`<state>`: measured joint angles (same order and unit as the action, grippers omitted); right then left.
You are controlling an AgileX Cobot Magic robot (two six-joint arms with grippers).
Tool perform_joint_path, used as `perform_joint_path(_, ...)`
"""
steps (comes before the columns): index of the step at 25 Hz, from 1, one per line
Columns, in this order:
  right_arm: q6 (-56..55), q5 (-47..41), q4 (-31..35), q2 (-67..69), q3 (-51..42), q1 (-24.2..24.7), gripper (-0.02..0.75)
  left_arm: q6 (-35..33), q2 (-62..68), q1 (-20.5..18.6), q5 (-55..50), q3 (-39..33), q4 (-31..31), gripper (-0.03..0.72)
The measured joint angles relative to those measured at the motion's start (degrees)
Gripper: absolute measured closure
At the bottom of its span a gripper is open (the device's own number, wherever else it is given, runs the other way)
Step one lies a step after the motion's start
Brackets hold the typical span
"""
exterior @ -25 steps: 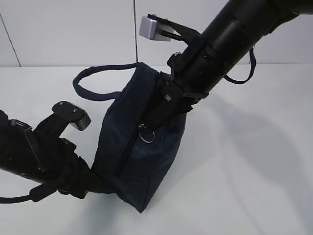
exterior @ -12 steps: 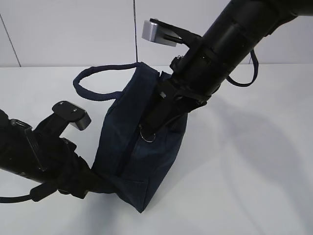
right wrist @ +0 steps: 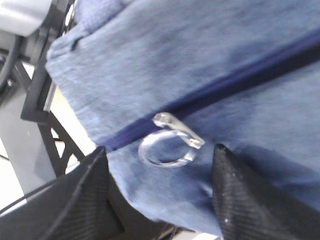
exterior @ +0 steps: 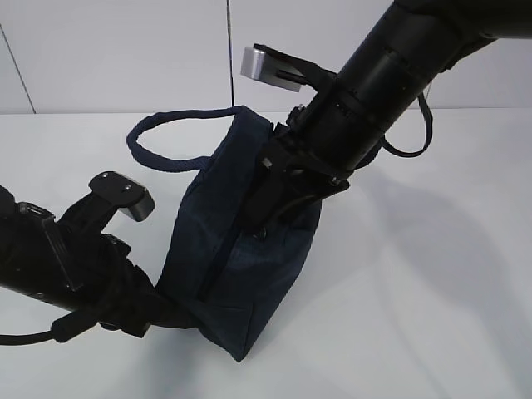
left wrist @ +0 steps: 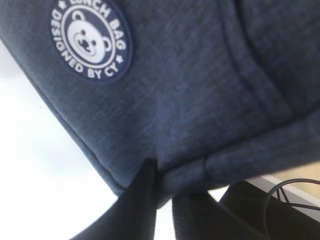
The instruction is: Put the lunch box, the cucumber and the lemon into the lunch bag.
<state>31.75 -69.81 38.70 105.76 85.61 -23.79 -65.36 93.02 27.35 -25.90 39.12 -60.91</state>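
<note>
Boxy navy fabric lunch bag [exterior: 241, 241] standing on table, zipped. Left gripper [left wrist: 162, 185] pinched tight on bottom corner. Right gripper [right wrist: 160, 165] spread wide astride silver ring pull [right wrist: 167, 147], gripping nothing. Best closing squarely on ring, bag held taut.

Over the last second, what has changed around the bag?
The right gripper slid slightly forward along the lunch bag, now hiding the ring pull in the exterior view; its jaws stand open either side of the ring, not gripping. The left gripper stayed pinched on the bag's bottom corner; the bag kept its place.
</note>
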Motion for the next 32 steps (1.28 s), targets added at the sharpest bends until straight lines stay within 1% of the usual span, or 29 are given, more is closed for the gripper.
perform_joint_path(5,-1.0,0.0,-0.2,0.1,0.0,-0.4,0.252,0.0,0.0,0.0,0.0,0.0,-0.1,0.656)
perform_joint_path(10,-1.8,0.0,-1.2,2.3,0.0,-3.6,0.252,0.0,0.0,0.0,0.0,0.0,-0.1,0.656)
perform_joint_path(13,-2.8,0.0,-1.9,4.0,0.0,-4.3,0.267,0.0,0.0,0.0,0.1,0.0,0.0,0.656)
perform_joint_path(14,-3.1,0.0,-2.5,4.4,0.0,-4.4,0.297,0.0,0.0,0.0,0.1,0.0,0.1,0.656)
perform_joint_path(16,-3.6,0.0,-4.9,4.4,0.0,-4.4,0.402,0.0,0.0,0.0,0.1,0.0,0.2,0.655)
perform_joint_path(19,-3.7,0.0,-7.1,4.4,0.0,-4.4,0.643,0.0,0.0,0.0,0.1,0.0,0.2,0.655)
perform_joint_path(21,-3.6,0.0,-7.6,4.4,0.0,-4.4,0.721,0.0,0.0,0.0,0.1,0.0,0.2,0.655)
perform_joint_path(23,-3.5,0.0,-7.9,3.9,0.0,-4.4,0.738,0.0,0.0,0.0,0.1,0.0,0.2,0.655)
perform_joint_path(32,-3.5,-0.2,-14.3,-1.4,0.6,-4.6,0.738,0.0,0.0,0.0,0.1,0.2,0.0,0.655)
